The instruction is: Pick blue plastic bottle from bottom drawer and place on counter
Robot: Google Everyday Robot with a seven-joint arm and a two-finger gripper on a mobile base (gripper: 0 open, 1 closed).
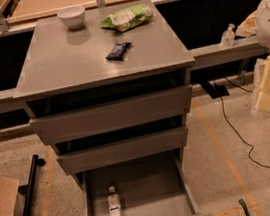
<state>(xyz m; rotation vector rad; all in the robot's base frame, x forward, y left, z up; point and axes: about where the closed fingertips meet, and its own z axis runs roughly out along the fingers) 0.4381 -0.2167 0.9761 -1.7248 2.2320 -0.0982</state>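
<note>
The blue plastic bottle (115, 210) lies on its side in the open bottom drawer (152, 188), near the drawer's left wall, with its white cap pointing toward the cabinet. The grey counter (67, 59) tops the cabinet above it. My gripper (268, 95) is at the right edge of the view, pale and cream-coloured. It hangs beside the cabinet at a height above the counter top, well above and to the right of the bottle. It holds nothing that I can see.
On the counter stand a white bowl (71, 16), a green snack bag (126, 17) and a dark packet (118, 50). Two upper drawer fronts (113, 114) sit slightly pulled out. A pump bottle (227, 36) stands on the right ledge. A black cable (234, 130) runs over the floor; a cardboard box (1, 211) is at left.
</note>
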